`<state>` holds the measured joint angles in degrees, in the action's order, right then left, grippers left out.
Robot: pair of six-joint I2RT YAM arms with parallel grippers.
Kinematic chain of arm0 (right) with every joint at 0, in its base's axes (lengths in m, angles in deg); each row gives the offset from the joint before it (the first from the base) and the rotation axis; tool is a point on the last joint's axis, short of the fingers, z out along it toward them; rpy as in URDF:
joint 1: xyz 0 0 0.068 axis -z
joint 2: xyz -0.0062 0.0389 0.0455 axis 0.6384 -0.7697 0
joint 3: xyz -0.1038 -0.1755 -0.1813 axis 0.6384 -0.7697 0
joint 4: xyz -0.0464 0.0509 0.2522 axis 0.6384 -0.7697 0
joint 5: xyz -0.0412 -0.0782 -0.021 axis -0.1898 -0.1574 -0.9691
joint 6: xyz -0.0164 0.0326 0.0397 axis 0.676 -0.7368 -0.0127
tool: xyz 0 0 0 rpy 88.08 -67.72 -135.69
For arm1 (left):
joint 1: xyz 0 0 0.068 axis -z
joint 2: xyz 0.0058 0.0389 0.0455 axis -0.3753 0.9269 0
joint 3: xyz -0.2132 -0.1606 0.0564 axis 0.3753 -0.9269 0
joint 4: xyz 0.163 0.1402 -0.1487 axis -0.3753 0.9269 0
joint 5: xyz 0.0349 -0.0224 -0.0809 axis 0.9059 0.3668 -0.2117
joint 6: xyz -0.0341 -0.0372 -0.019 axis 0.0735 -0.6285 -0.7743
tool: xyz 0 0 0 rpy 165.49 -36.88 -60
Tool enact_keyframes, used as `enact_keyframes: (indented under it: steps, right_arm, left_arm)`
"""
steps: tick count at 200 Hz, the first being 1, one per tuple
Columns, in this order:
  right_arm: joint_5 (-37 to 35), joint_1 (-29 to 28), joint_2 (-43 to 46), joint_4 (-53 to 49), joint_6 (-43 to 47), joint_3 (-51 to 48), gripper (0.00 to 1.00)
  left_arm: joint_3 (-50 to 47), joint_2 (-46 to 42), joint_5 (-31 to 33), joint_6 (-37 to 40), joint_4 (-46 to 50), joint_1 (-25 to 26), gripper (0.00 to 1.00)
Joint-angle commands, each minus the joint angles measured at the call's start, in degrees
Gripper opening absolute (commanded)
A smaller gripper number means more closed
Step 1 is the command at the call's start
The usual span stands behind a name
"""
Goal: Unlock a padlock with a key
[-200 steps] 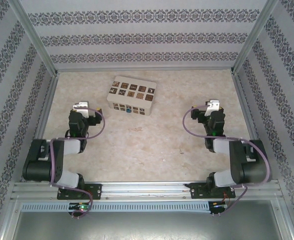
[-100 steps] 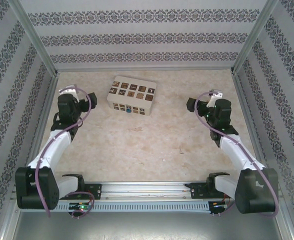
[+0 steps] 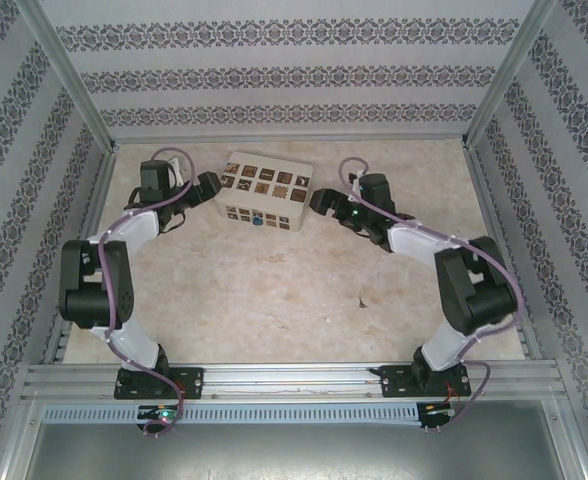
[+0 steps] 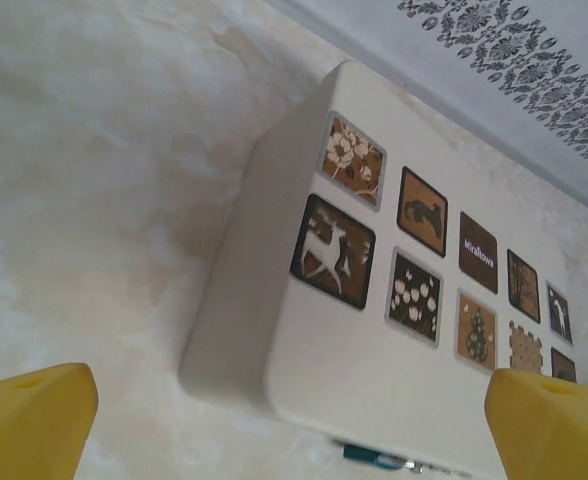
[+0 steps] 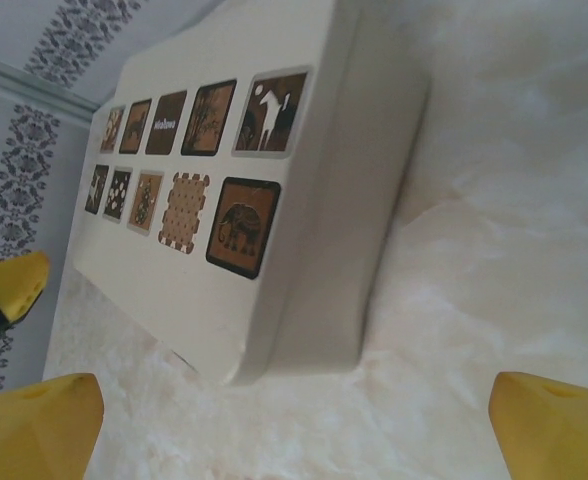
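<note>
Although we are looking straight down on the table (image 3: 274, 290), we are finding the padlock (image 3: 258, 221) hard to read: it is showing as a tiny blue dot against the near wall of the white box (image 3: 264, 190), its shackle too small to make out. On the left wrist camera the left gripper (image 4: 292, 430) is showing us just two yellow fingertips (image 4: 29, 420), cut off by the lower corners, and the padlock (image 4: 372, 457) is peeking out from under the lower edge of the white box (image 4: 374, 300) as a teal sliver with a glint of silvery metal beside it, the rest hidden. On the right wrist camera the right gripper (image 5: 294, 425) is likewise cropped to two yellow tips at the bottom corners, the white box (image 5: 224, 170) ahead of them. Compared with half a second ago, the left gripper (image 3: 209, 185) is now sitting just beside the box's left end instead of out by the left wall, the box and padlock are staying where they were, and the right gripper (image 3: 321, 200) is now hovering just beside the box's right end rather than near the right wall. Both grippers are standing spread wide, holding nothing. The padlock's body is looking blue to teal, far smaller than the box, hanging at the middle of its near side.
</note>
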<state>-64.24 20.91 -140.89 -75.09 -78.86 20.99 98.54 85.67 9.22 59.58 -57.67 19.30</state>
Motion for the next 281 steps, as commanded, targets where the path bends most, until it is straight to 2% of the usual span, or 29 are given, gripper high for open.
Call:
enact_keyframes:
  steps: [1,64,94,129,153,190,281]
  right_arm:
    - [1.00,-0.87,-5.05,1.43,-2.63,5.47,0.99]
    - [3.07,-2.32,-16.53,0.55,-5.50,16.20,0.97]
    - [3.36,-2.68,-18.24,-0.51,-5.31,18.17,0.96]
    - [6.42,-3.03,-19.11,-1.08,-5.06,19.33,0.88]
    - [8.00,-3.94,-18.47,-1.02,-4.32,18.99,0.85]
    - [8.71,-5.38,-16.27,-1.13,-3.29,17.18,0.81]
    - [2.24,-8.63,-2.50,-2.15,-1.27,1.93,0.80]
  left_arm:
    - [4.41,4.16,-4.50,-1.77,1.03,-0.51,0.99]
    - [12.35,13.88,-9.30,-2.72,0.21,0.43,1.00]
    - [15.94,16.97,-13.41,-2.82,0.33,1.07,0.90]
    - [16.62,18.56,-16.42,-3.79,-1.84,1.73,0.83]
    - [16.74,19.06,-19.39,-3.97,-2.12,2.45,0.78]
    - [14.90,17.73,-22.22,-3.75,-2.08,4.09,0.75]
    - [2.32,7.46,-20.18,-2.22,-1.12,10.22,0.75]
